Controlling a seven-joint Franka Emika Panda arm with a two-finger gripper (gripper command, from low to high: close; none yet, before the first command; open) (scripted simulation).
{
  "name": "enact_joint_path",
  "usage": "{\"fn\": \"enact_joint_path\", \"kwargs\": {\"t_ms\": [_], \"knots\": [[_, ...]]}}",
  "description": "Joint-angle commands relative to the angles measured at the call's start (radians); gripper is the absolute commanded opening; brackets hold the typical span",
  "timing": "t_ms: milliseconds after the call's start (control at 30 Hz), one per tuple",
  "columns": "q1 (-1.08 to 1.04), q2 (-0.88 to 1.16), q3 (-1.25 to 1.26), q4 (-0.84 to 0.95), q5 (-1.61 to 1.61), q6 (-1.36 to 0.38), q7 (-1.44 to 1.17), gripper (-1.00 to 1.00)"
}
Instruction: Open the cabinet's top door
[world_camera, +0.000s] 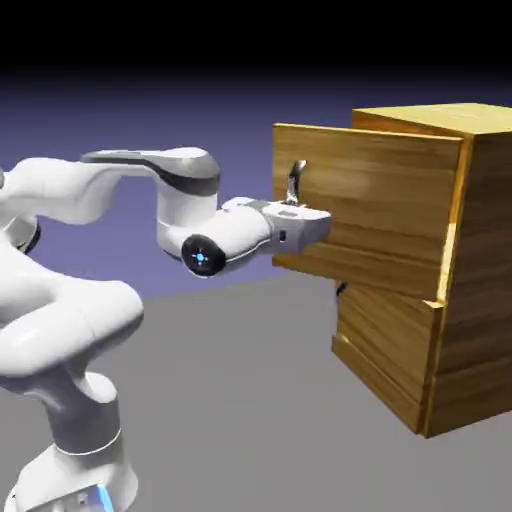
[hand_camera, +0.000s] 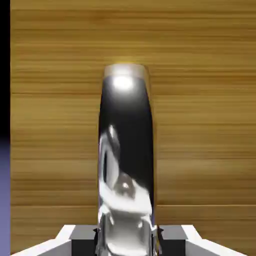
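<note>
You have the cabinet (world_camera: 455, 270) filling the right half of the exterior view, and its top door (world_camera: 370, 205) stands swung out from the body toward the centre of the frame, its lower edge hanging clear above the lower panel (world_camera: 385, 350). Your gripper (world_camera: 300, 215) sits at centre frame against that door's face with its jaws clamped narrow on the black handle (hand_camera: 126, 160), which in the hand view rises glossy from bottom centre between the fingers (hand_camera: 82, 239).
</note>
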Motion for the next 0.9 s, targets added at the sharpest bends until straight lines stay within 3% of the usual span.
{"fn": "enact_joint_path", "kwargs": {"t_ms": [0,300,600,867], "knots": [[-0.019,0.012,-0.021,-0.004,-0.028,-0.042,-0.013,-1.0],[-0.254,0.205,-0.172,0.038,-0.343,-0.434,-0.186,-1.0],[-0.44,0.527,-0.23,0.22,-0.725,-0.643,-0.431,-1.0],[-0.549,0.817,-0.197,0.439,-1.013,-0.71,-0.587,-1.0]]}}
